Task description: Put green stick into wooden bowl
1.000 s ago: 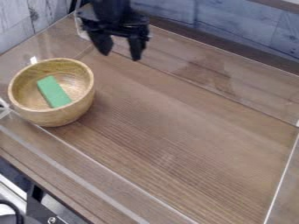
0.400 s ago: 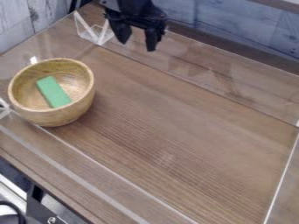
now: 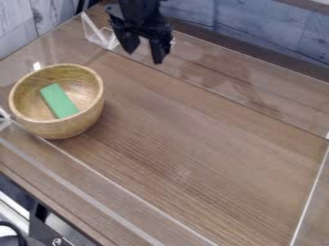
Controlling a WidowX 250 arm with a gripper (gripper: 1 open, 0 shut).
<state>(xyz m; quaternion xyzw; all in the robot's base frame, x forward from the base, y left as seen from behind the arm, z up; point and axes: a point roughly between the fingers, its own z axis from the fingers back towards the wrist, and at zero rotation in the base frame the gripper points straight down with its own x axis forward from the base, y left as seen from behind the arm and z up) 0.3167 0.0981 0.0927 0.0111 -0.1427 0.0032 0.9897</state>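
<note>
The green stick (image 3: 57, 102) lay inside the wooden bowl (image 3: 92, 109), as earlier; the pincer (image 3: 144, 55), released and well apart, had shifted only slightly, so the placement was judged complete

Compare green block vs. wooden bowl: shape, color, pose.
Shape: the green block is flat and rectangular; the wooden bowl is round and hollow.
Color: the block is green, the bowl light tan.
Pose: the block lies inside the bowl; the bowl sits upright on the table.
Shared: both are clear of the gripper.
</note>
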